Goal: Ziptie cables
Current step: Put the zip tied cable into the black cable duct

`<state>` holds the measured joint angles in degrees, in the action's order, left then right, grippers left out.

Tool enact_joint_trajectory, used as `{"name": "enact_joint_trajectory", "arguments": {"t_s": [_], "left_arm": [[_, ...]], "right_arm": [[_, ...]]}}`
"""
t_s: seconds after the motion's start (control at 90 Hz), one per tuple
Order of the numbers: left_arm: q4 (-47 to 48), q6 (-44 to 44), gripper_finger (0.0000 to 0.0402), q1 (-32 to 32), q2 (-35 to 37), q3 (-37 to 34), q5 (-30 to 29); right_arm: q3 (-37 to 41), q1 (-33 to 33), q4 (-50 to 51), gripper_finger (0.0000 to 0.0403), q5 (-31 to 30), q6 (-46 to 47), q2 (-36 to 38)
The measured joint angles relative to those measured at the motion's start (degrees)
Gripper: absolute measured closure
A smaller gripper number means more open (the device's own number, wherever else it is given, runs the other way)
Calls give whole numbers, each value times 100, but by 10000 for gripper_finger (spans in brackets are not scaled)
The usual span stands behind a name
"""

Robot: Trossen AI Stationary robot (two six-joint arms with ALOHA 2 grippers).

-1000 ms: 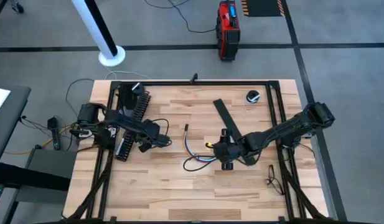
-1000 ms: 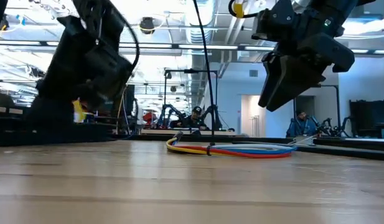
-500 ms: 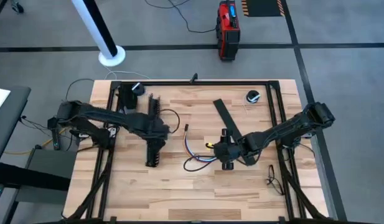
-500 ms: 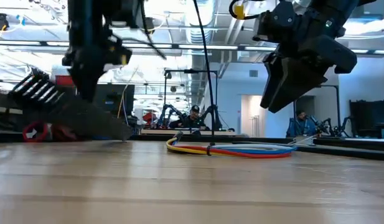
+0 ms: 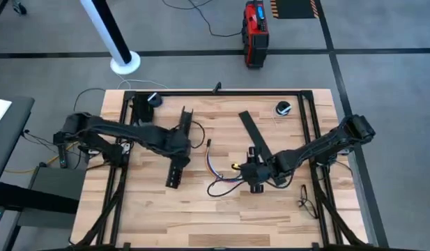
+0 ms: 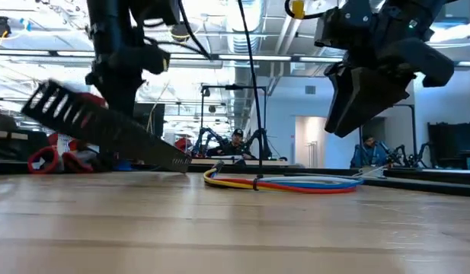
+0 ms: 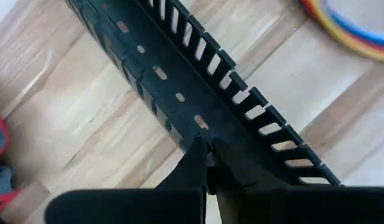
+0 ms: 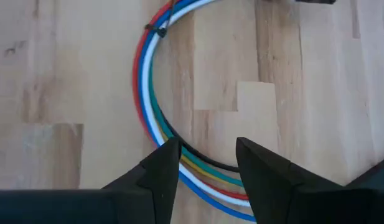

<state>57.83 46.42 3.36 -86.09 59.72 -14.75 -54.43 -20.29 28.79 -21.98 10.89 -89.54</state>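
One bundle of cables [image 5: 221,178] lies curved on the table [image 5: 221,216] directly below the right gripper [image 8: 207,163], whose jaws hang parted and empty, while the left gripper [image 7: 207,152] is clamped on one slotted channel [image 5: 178,148], its ends cut off in the wrist view.

Table [image 5: 221,209] pale matt wood; slotted channel [image 7: 198,99] black, probably plastic; cables [image 8: 148,106] glossy.

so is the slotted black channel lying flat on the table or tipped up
Tipped up. In the low view the slotted channel slants, one end raised, the other near the table, pinched in the left hand.
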Motion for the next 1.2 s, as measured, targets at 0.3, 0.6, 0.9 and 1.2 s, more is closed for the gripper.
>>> {"name": "enact_joint_trajectory", "arguments": {"t_s": [0.3, 0.6, 0.9, 1.2], "left_arm": [[-75, -326, 393, 13, -840, 14, 116], [-48, -976, 302, 50, -683, 151, 132], [10, -1635, 253, 80, -523, 506, 92], [324, -2605, 345, 327, -527, 726, -85]], "right_arm": [[0, -78, 72, 253, 146, 82, 0], [0, -75, 80, 253, 264, 80, 0], [-37, -75, 72, 253, 264, 75, 0], [-37, -75, 240, 275, 706, 500, 0]]}}
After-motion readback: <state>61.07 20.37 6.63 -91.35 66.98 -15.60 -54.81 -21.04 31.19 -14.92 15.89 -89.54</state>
